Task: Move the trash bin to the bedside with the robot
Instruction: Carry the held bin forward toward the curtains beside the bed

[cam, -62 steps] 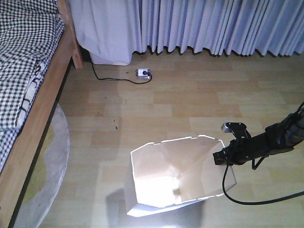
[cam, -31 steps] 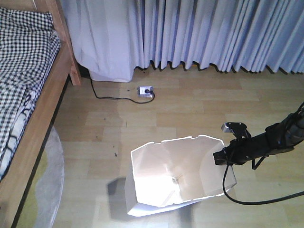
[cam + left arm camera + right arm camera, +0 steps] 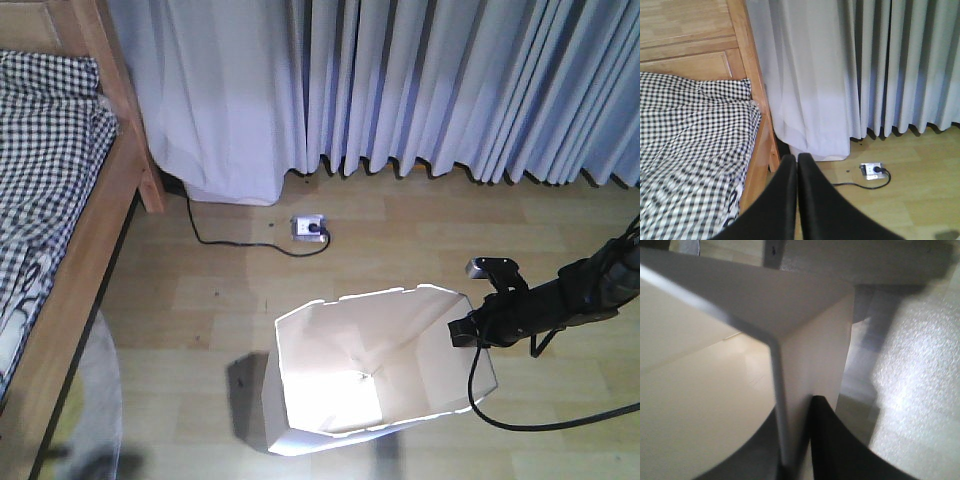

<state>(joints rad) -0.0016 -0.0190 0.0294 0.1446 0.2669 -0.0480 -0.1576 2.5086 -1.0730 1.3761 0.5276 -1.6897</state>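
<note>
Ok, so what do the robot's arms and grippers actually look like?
The right arm is slim, black and jointed, with a small silver-grey block near its tip and a black cable trailing off it. The left gripper shows two smooth, matte black fingers that taper to blunt tips. No markings or labels are visible.

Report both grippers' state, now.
Left gripper: shut, holding nothing.
Right gripper: shut on the trash bin, clamped over its rim wall.
</note>
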